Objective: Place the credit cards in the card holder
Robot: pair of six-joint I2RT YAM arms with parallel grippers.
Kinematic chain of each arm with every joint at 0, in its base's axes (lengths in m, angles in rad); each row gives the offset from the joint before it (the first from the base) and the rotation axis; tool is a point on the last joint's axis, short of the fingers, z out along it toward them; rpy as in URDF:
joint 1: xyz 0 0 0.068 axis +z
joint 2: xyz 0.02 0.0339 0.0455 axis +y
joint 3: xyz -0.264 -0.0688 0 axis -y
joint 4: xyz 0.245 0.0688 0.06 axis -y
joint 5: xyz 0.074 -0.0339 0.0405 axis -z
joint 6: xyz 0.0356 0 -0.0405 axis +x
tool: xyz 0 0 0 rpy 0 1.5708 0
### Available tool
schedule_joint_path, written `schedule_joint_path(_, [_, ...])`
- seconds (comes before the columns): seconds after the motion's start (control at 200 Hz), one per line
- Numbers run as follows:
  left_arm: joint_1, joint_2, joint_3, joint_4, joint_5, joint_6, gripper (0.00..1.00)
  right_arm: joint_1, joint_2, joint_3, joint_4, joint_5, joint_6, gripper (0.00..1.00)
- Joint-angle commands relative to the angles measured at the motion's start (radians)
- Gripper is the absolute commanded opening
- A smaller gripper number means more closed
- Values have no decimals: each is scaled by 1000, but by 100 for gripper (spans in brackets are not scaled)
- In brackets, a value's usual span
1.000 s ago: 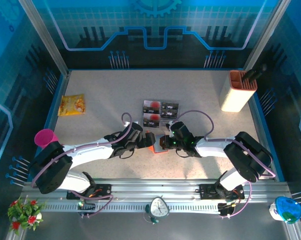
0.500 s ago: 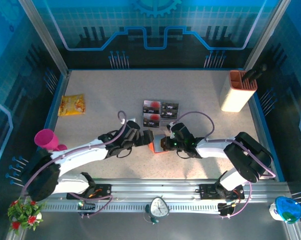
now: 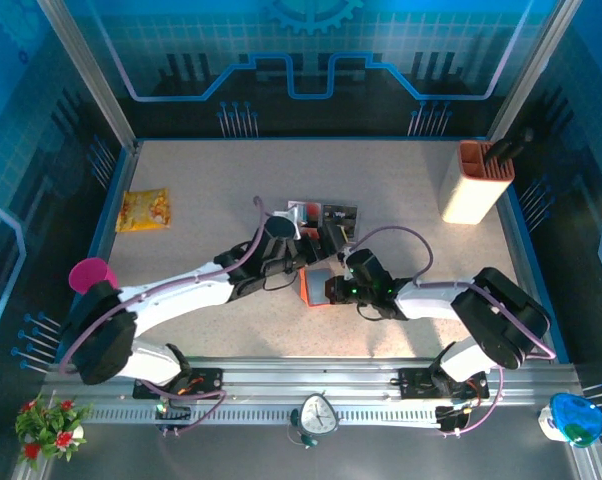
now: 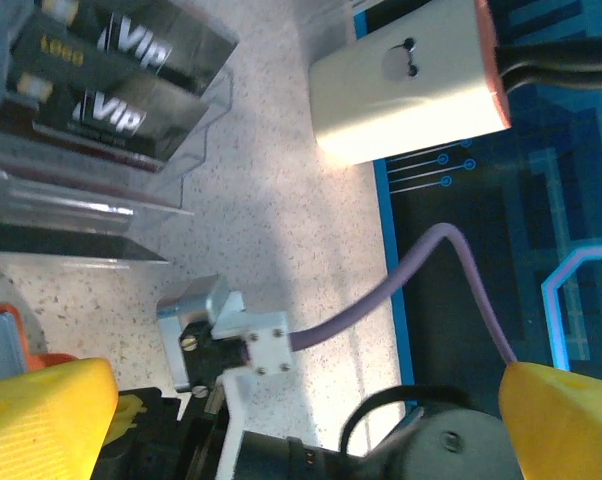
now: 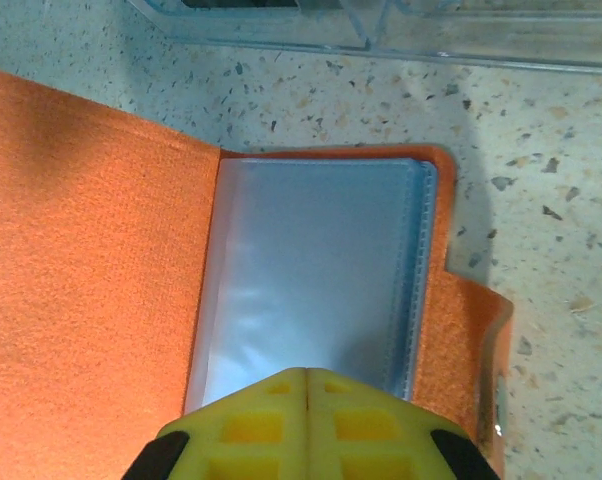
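Note:
The card holder [image 3: 316, 283] lies open on the table, orange-red with grey-clear pockets [image 5: 316, 280]. My right gripper [image 5: 306, 378] is shut, its yellow tips pressed together on the near edge of the pockets, and it sits at the holder's right side [image 3: 331, 290]. The credit cards [image 4: 111, 70], black with white "Vip" lettering, stand in a clear tray just beyond the holder [image 3: 339, 214]. My left gripper [image 3: 314, 240] hovers over the tray's near left part, with its yellow fingers [image 4: 41, 405] spread wide open and nothing between them.
A tall cream-and-orange container [image 3: 473, 182] stands at the back right, also ahead in the left wrist view [image 4: 411, 85]. A yellow snack packet [image 3: 144, 210] lies at the left and a pink cup [image 3: 89, 273] at the left edge. The clear tray [image 4: 181, 170] has low walls.
My left arm has left the card holder's left side and swung away and to the right, over the card tray. The holder now lies open with grey pockets showing. The right gripper stayed put.

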Motion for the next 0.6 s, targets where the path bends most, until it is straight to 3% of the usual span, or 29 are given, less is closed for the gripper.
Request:
schedule_joint_path(0.0, [-8, 47, -47, 144, 32, -93, 99, -23, -27, -19, 6, 20, 5, 6])
schedule_joint_path(0.31, [-6, 45, -178, 144, -33, -104, 99, -36, -31, -40, 21, 11, 5, 6])
schedule_joint_path(0.595, [-6, 18, -244, 49, -63, -1, 99, -36, -35, -29, 14, 6, 4, 6])
